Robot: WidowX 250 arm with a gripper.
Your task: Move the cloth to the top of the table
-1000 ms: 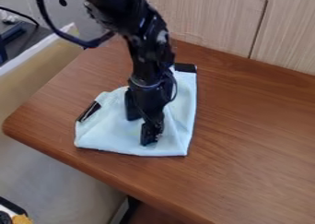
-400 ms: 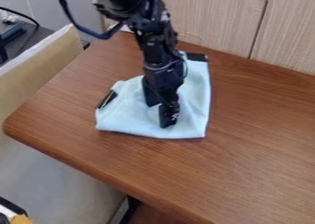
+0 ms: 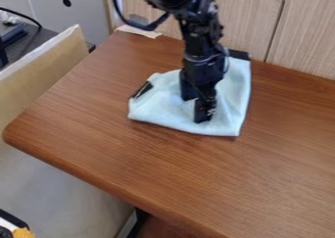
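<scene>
The light blue cloth (image 3: 227, 102) lies on the wooden table (image 3: 124, 144), toward its wall side, directly under the black gripper (image 3: 196, 111), whose tips come down onto the cloth's middle. The jaws stand spread, one tip farther left and higher in the view, the other lower and to the right, with pale fabric showing between them; whether a fold is caught there, I cannot tell. Creases run across the cloth around the tips, and most of it spreads flat to both sides. Its near edge slants down to the right, ending in a corner, and its right edge rises from there to a black patch (image 3: 239, 55) at the upper right corner, near the wood-grain wall (image 3: 242, 16). A dark strip (image 3: 142, 89) sits at the left corner. Wood surface reaches from the cloth to the table's left edge and rounded corner, continues below toward the near edge, and runs off to the right side of the view. Between cloth and wall there is only a narrow band of table, tightest at the upper right. At the table's far left corner, against the wall, is a whitish scrap (image 3: 138, 31). Beyond the left edge stands a tan panel (image 3: 49, 68).
</scene>
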